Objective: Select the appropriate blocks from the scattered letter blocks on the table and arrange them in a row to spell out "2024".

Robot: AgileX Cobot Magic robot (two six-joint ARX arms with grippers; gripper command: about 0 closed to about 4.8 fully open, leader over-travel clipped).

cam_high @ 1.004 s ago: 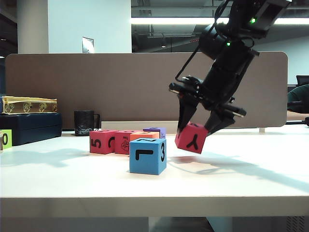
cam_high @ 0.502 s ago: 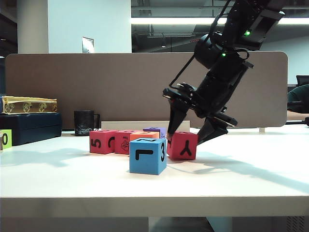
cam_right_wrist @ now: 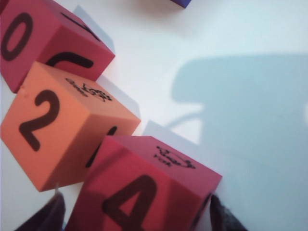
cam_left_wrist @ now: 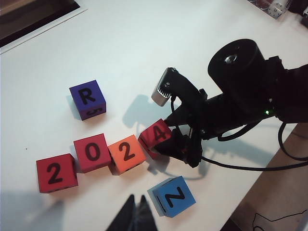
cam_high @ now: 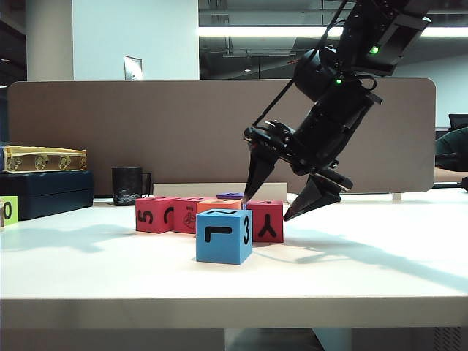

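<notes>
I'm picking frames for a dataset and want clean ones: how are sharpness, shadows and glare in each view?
Exterior view: sharp, bright ceiling strip light glares at the top, the open right gripper casts a soft shadow on the white table. Left wrist view: crisp, the shut left gripper is a dark shape at the frame edge. Right wrist view: the red foam cube marked 4 looks soft, with a broad shadow beyond.
</notes>
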